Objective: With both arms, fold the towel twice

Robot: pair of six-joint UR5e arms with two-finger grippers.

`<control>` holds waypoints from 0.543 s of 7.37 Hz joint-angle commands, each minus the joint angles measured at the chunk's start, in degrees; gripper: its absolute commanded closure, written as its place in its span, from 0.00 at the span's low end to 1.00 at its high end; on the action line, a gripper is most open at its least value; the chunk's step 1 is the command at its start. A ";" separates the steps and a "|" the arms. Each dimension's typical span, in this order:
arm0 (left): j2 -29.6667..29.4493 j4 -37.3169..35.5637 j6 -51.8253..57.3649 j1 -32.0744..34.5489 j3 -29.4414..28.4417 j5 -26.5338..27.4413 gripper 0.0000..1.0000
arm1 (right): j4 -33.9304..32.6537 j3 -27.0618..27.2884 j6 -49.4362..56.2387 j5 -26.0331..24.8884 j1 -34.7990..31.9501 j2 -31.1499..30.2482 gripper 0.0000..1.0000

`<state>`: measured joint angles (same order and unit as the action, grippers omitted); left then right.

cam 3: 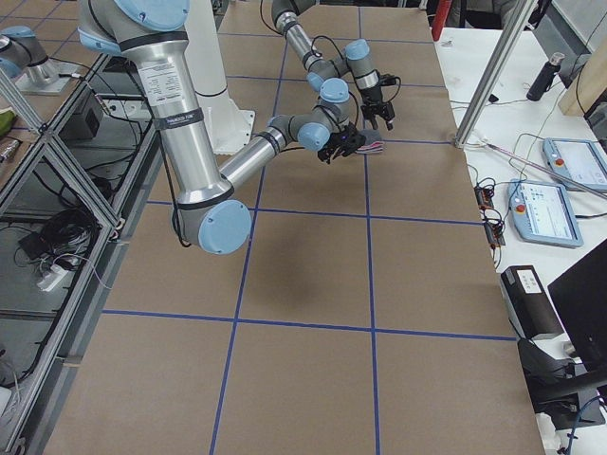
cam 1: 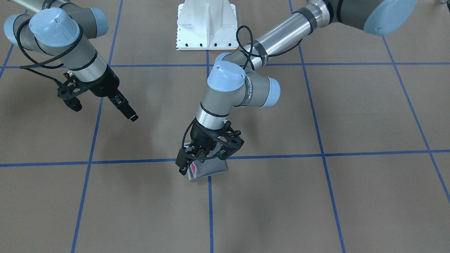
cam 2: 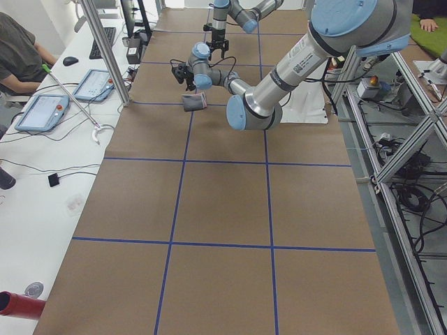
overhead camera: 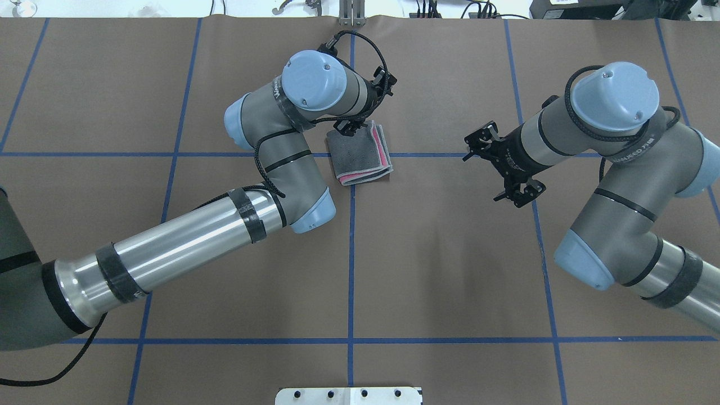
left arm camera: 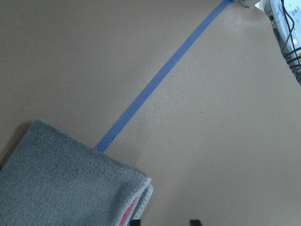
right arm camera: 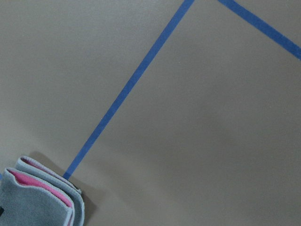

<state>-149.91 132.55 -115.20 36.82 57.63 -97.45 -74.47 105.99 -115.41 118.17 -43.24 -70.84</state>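
One folded towel (overhead camera: 355, 153), left pincer (left arm camera: 163, 221) at corner

The towel (overhead camera: 360, 154) lies folded, grey face up.

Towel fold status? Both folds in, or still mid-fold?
Looks done: the towel lies as a compact grey-topped square with several stacked layers, pink showing at the edges, consistent with two folds. In hand: nothing; the left gripper sits open at its far edge, the right gripper is off to the side, clear of it. Left: probably just pulling the left gripper away.
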 commanded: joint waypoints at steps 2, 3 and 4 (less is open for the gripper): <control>2.49 -0.36 0.59 2.73 4.04 -7.55 0.00 | 0.38 -3.57 -0.34 -1.62 0.35 4.28 0.00; 7.82 -0.36 0.59 3.00 9.11 -9.75 0.00 | 0.73 -6.12 -0.60 -3.37 0.52 6.75 0.00; 11.79 -0.54 0.67 3.52 13.52 -10.56 0.00 | 0.73 -7.54 -0.78 -4.61 0.96 8.77 0.00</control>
<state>-143.10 132.19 -114.61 39.73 65.81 -106.17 -73.88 100.70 -115.90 115.19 -42.68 -64.83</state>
